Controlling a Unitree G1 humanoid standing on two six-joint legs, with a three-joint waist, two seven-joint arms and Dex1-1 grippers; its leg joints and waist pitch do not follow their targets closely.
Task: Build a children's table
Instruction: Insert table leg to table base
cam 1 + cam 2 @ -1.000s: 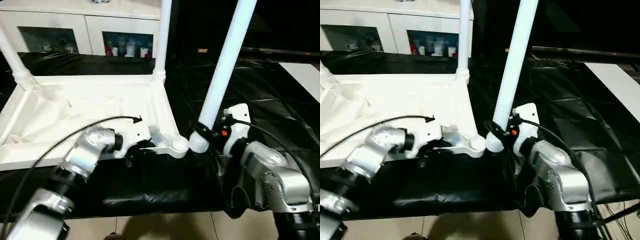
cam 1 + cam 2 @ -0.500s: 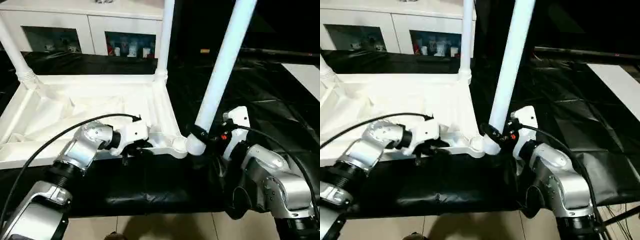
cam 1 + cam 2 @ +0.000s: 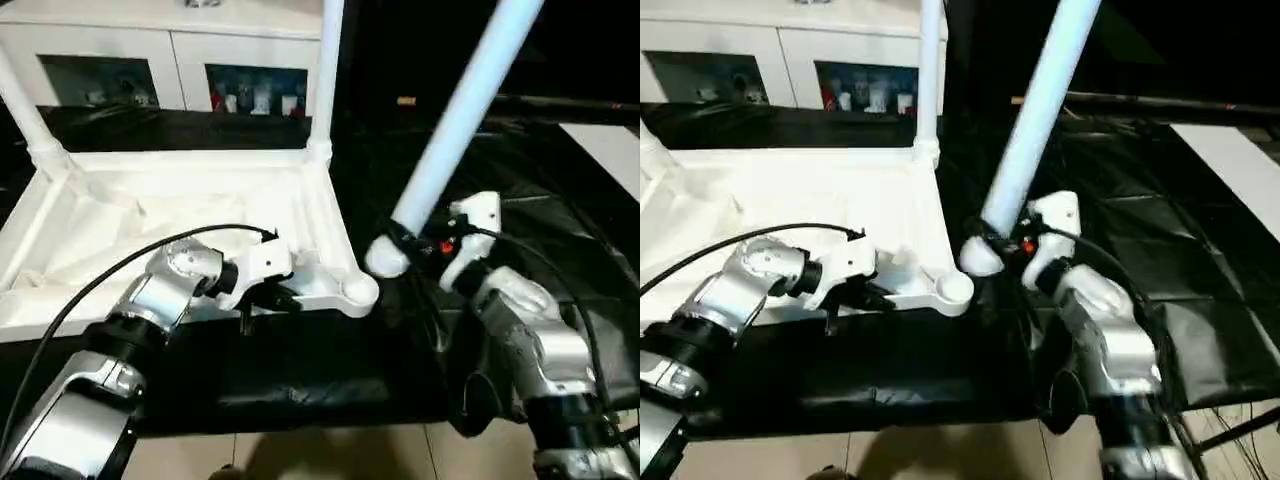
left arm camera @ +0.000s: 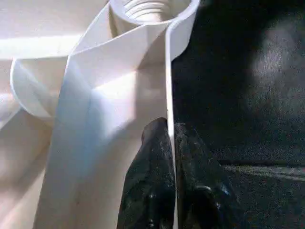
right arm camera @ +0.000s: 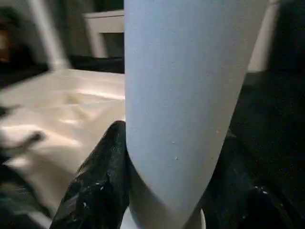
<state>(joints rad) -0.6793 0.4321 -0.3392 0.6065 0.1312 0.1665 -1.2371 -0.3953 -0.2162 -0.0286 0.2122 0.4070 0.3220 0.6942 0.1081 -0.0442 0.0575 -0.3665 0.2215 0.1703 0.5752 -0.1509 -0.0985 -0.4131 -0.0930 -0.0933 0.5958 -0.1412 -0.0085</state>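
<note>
My left gripper (image 4: pixel 170 143) pinched shut on upturned children's table (image 3: pixel 190 200) rim beside empty corner socket (image 3: pixel 358 291), my right gripper (image 3: pixel 412 247) clamping loose tilted leg (image 3: pixel 455 130) just above that socket, black-draped work table (image 3: pixel 300 370) beneath.

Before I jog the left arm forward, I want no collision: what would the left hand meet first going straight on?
Likely the threaded corner socket, straight along the rim that the left hand pinches; depth is unclear.

Smooth white plastic table top (image 3: pixel 190 215) with a slight sheen, lying on the desk (image 3: pixel 520 170), which is draped in glossy, wrinkled black sheeting. Beside the top, a smooth matt white tubular leg (image 3: pixel 455 130). Brushed silver metal forearms (image 3: pixel 530 340); behind the top, a white cabinet (image 3: pixel 150 50) with glass doors.
</note>
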